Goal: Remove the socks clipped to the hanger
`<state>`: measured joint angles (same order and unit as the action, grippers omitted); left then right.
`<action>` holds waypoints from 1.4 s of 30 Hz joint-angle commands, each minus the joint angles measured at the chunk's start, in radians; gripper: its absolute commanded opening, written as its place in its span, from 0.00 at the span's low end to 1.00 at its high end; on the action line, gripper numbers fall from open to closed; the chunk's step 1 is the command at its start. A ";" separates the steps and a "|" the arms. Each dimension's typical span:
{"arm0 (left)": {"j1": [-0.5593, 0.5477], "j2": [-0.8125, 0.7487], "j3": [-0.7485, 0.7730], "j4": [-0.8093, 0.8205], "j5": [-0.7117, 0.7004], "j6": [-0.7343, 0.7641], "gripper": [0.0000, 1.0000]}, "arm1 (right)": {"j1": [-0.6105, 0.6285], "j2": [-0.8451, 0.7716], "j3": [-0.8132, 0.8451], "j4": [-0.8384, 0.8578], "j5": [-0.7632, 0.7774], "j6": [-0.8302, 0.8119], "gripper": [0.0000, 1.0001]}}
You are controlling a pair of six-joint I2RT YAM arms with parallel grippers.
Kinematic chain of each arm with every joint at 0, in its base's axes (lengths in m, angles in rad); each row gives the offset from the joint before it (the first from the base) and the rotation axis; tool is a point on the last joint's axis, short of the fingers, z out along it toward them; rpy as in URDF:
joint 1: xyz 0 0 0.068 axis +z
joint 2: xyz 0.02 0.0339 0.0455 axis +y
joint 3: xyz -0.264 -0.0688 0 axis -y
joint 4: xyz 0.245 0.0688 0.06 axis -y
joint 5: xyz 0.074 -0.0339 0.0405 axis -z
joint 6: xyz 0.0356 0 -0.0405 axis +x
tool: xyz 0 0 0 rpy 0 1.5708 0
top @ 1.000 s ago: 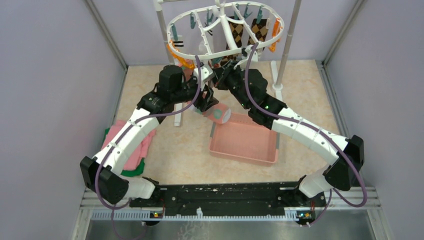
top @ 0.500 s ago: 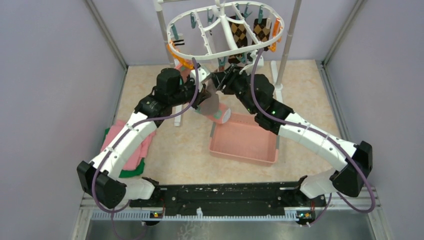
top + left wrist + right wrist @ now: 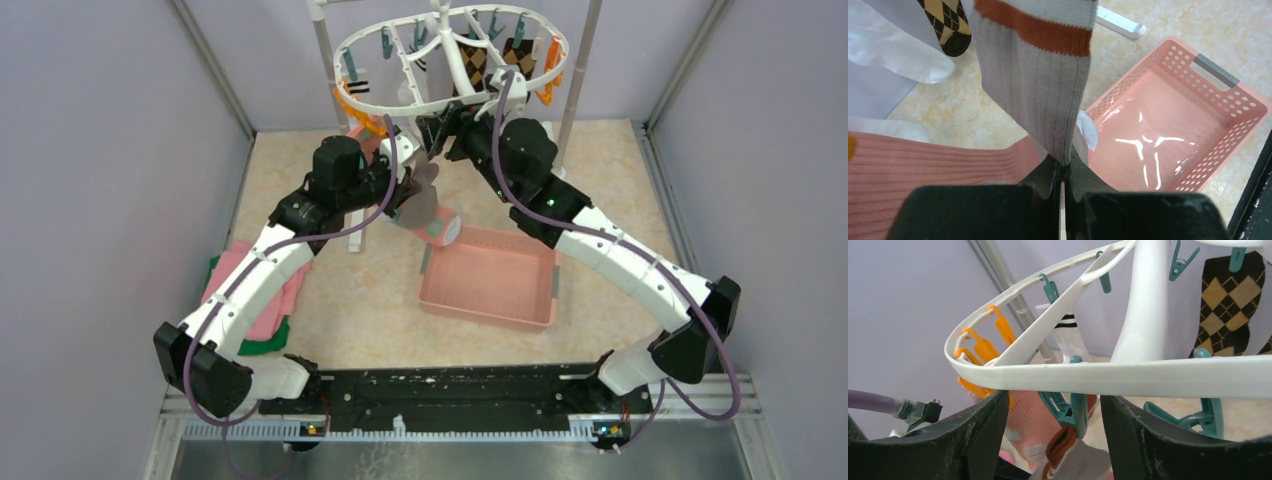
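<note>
The white oval hanger (image 3: 380, 108) hangs at the back with teal and orange clips. A grey-brown sock (image 3: 1033, 85) with an orange-striped cuff hangs from a teal clip (image 3: 1073, 412) under the hanger's rim (image 3: 1128, 377). My left gripper (image 3: 1064, 172) is shut on that sock's middle, just under the ring (image 3: 408, 195). My right gripper (image 3: 1053, 425) is open, one finger on each side of the clip, touching nothing. A pink sock (image 3: 923, 160) hangs beside it. Argyle socks (image 3: 1230, 305) and a white black-striped sock (image 3: 1068, 335) hang further back.
A pink perforated basket (image 3: 485, 318) sits on the floor below and right of the socks. Folded pink and green cloths (image 3: 255, 300) lie at the left. The stand's metal poles (image 3: 575, 90) rise at the back, with grey walls on both sides.
My left gripper has closed on the grey-brown sock. My right gripper has opened and risen to the clip under the hanger's rim.
</note>
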<state>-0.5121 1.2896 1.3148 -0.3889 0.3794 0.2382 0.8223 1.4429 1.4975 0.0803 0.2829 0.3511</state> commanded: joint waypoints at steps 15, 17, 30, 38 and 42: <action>-0.015 -0.016 0.032 0.013 -0.008 0.001 0.03 | -0.005 0.004 0.020 0.088 0.033 -0.242 0.55; -0.016 -0.018 0.029 0.014 -0.009 0.000 0.03 | -0.006 -0.014 -0.004 0.108 0.037 -0.242 0.52; -0.031 0.004 0.032 -0.002 0.003 0.008 0.04 | -0.006 -0.022 -0.010 0.125 -0.004 -0.248 0.00; -0.061 -0.010 -0.019 -0.056 0.022 0.081 0.02 | -0.037 -0.018 -0.005 0.098 -0.024 -0.222 0.00; -0.078 -0.047 -0.099 -0.055 0.021 0.092 0.03 | -0.055 -0.019 -0.012 0.078 -0.043 -0.200 0.00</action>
<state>-0.5716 1.2884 1.2739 -0.4366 0.3809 0.2916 0.7868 1.4590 1.4780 0.1589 0.2680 0.1246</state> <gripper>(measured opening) 0.036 0.247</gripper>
